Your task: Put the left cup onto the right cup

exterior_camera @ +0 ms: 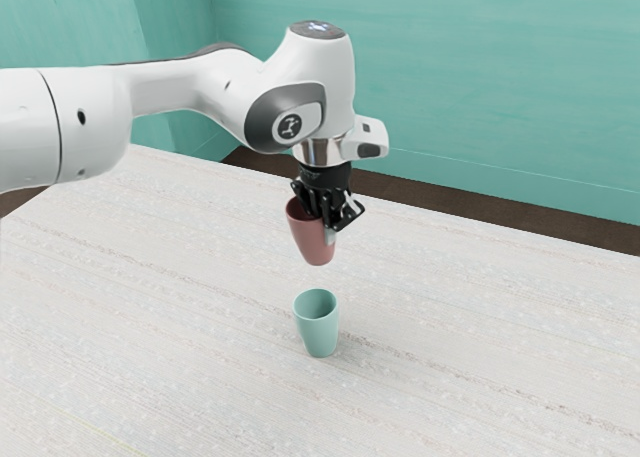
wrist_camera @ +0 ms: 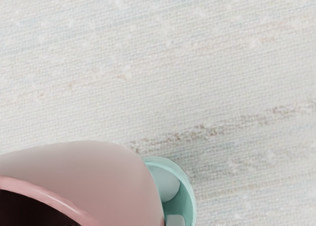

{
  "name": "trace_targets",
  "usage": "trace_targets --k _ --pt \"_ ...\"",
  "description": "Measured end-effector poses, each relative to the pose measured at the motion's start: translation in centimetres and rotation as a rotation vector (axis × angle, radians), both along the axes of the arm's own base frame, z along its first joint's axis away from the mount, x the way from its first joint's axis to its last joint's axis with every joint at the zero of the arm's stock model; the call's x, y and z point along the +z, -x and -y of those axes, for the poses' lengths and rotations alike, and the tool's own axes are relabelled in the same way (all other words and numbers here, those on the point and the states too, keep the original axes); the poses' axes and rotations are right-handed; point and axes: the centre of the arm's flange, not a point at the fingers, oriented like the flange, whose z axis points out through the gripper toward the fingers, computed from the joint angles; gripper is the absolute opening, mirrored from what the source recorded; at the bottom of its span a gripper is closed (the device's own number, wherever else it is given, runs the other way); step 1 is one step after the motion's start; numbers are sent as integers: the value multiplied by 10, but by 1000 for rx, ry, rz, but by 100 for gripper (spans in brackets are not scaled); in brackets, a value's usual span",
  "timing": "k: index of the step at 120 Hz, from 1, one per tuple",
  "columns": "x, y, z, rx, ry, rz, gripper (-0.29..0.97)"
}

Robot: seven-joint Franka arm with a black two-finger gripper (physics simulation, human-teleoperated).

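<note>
Evidently the gripper is clamped on the rim of the pink cup, which hangs tilted in the air just above the teal cup, standing upright on the table. The pink cup looks light, stiff and smooth-walled, so likely slippery. The rim pinch suits it, leaving the tapered base free to nest.

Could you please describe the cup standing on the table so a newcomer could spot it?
On the pale table, look below the arm's black gripper. The teal cup stands there upright, mouth up. Unlike the pink cup, held tilted in the gripper, it rests on the table.
</note>
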Motion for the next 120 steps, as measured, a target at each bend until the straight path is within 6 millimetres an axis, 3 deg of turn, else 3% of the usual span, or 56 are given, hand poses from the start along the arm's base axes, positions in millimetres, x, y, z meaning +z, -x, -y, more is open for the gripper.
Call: trace_targets --k 17,81,120 --pt "-10 4 2 8 -3 -9 -11" --pt "-18 7 14 21 14 16 -11" --pt "-40 11 3 58 14 -22 -11"
